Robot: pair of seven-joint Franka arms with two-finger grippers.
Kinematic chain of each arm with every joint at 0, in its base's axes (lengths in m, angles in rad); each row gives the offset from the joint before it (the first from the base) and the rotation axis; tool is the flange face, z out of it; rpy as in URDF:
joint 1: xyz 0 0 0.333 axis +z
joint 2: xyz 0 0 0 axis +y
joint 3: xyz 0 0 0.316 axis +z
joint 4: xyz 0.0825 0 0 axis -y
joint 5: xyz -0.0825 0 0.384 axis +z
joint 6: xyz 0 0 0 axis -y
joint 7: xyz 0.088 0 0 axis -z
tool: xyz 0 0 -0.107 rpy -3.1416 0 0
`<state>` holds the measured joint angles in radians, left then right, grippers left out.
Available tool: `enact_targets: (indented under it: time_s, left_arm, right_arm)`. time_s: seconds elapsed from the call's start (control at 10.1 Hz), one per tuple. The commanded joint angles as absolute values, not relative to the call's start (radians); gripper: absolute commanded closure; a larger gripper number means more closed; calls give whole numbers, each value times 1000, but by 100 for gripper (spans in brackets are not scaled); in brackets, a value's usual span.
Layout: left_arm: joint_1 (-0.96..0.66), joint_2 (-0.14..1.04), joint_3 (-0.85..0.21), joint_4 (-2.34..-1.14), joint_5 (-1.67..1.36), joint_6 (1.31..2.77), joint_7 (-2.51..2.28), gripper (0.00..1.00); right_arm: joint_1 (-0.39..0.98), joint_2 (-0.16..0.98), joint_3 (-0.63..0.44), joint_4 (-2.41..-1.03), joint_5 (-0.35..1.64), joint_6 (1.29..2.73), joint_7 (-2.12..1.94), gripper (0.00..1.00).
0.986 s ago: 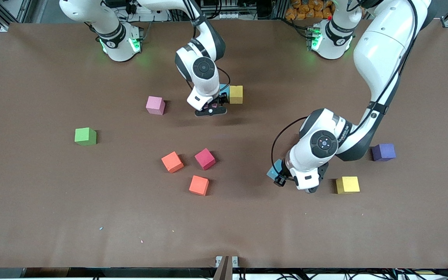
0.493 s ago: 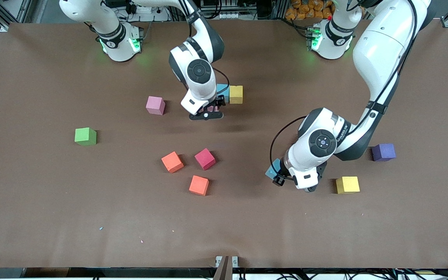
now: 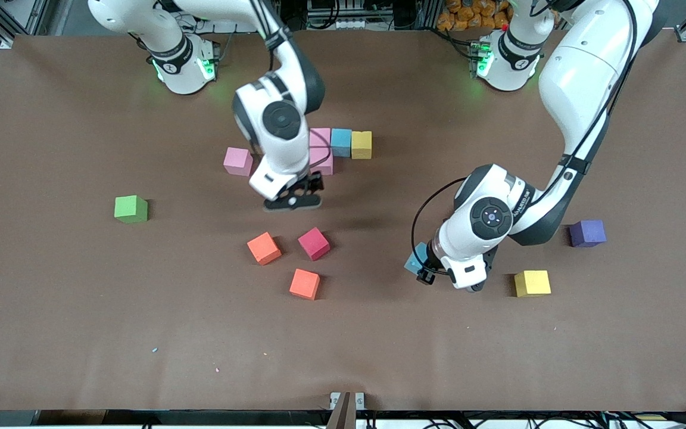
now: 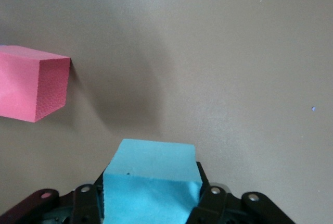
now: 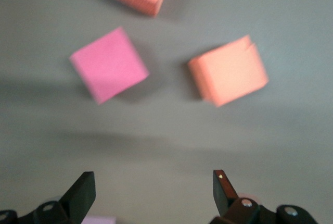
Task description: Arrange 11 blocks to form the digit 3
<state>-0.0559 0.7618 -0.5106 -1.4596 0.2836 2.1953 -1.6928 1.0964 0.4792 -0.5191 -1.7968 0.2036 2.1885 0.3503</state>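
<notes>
11 matte foam cubes on brown surface; 1 more, light-blue, pinched in left tool. Right tool spread empty over bare surface near crimson cube.

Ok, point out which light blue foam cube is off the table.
The light blue foam cube clamped in the left end effector, above bare table. The other light blue foam cube sits in the row between a pink foam cube and a yellow foam cube.
</notes>
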Motion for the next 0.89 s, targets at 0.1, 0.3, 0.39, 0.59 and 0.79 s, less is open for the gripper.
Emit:
enact_targets:
  time_s: [0.1, 0.3, 0.39, 0.59, 0.79]
  left_arm:
    - [-66, 741, -511, -1476, 265, 2183, -1747, 73]
    - [-67, 742, -511, -1480, 264, 2183, -1769, 73]
    - [-66, 739, -511, -1482, 264, 2183, -1781, 73]
    - [-63, 738, -511, -1482, 264, 2181, -1821, 73]
    - [-58, 736, -511, -1482, 264, 2154, -1861, 73]
  right_arm:
    - [1048, 558, -508, -1787, 186, 2333, 214, 0]
    - [1017, 595, -506, -1784, 187, 2367, 55, 0]
    - [978, 597, -502, -1781, 196, 2381, -27, 0]
    - [919, 598, -467, -1773, 228, 2381, -46, 0]
    - [887, 623, -440, -1772, 229, 2420, -48, 0]
